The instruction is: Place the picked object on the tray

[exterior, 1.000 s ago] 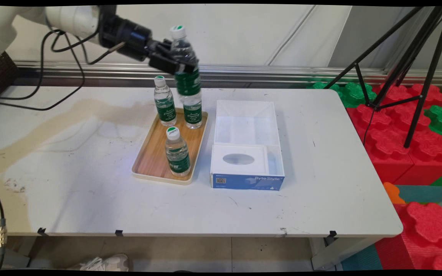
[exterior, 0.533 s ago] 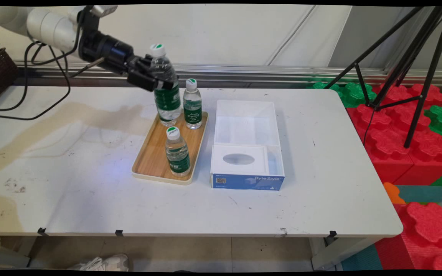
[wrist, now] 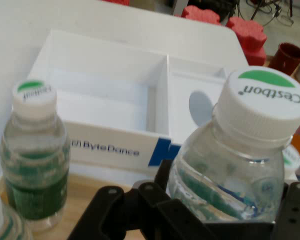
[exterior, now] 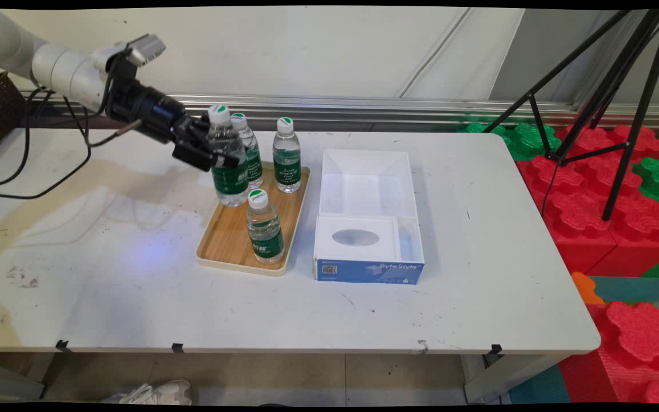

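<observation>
My gripper (exterior: 221,158) is shut on a clear water bottle (exterior: 227,167) with a green label and a white cap (wrist: 262,106), gripped just below its shoulder. The bottle is upright, its base low at the far-left part of a wooden tray (exterior: 223,247); whether it rests on the tray I cannot tell. Close behind it on the tray stands a second bottle (exterior: 250,153). A third (exterior: 286,155) stands at the far right and another (exterior: 264,227) nearer the front. In the hand view my gripper (wrist: 220,220) holds the bottle (wrist: 225,185), with a neighbouring bottle (wrist: 35,160) to the left.
Right of the tray lies an open white box (exterior: 367,189) with a blue front and an inner insert (exterior: 358,237). Black cables (exterior: 32,171) hang over the table's far left. Red and green foam blocks (exterior: 610,200) and a black tripod (exterior: 621,114) stand off the right edge.
My gripper has carried the bottle left and downward, from high over the tray's far-right corner to low at its far-left side. The other bottles have stayed put.
</observation>
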`<state>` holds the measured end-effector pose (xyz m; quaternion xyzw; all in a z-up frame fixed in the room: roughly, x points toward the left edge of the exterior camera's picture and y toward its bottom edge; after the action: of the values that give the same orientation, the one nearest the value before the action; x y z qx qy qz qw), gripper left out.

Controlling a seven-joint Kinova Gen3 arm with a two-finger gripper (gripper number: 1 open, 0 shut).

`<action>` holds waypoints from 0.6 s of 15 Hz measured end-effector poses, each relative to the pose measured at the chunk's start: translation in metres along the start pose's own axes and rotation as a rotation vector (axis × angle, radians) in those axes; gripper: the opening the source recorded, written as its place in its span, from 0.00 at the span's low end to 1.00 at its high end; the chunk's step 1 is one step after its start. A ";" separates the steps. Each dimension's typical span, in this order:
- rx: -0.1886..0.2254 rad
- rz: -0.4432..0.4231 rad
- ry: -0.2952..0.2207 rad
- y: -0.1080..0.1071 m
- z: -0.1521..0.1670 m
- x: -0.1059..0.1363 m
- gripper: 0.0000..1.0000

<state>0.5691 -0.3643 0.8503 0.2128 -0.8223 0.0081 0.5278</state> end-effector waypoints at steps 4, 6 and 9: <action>0.000 0.011 -0.043 -0.002 0.001 -0.025 0.00; 0.002 0.016 -0.056 -0.004 0.002 -0.033 0.00; 0.006 0.023 -0.072 -0.007 0.006 -0.044 0.00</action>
<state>0.5827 -0.3572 0.8075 0.2054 -0.8431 0.0090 0.4968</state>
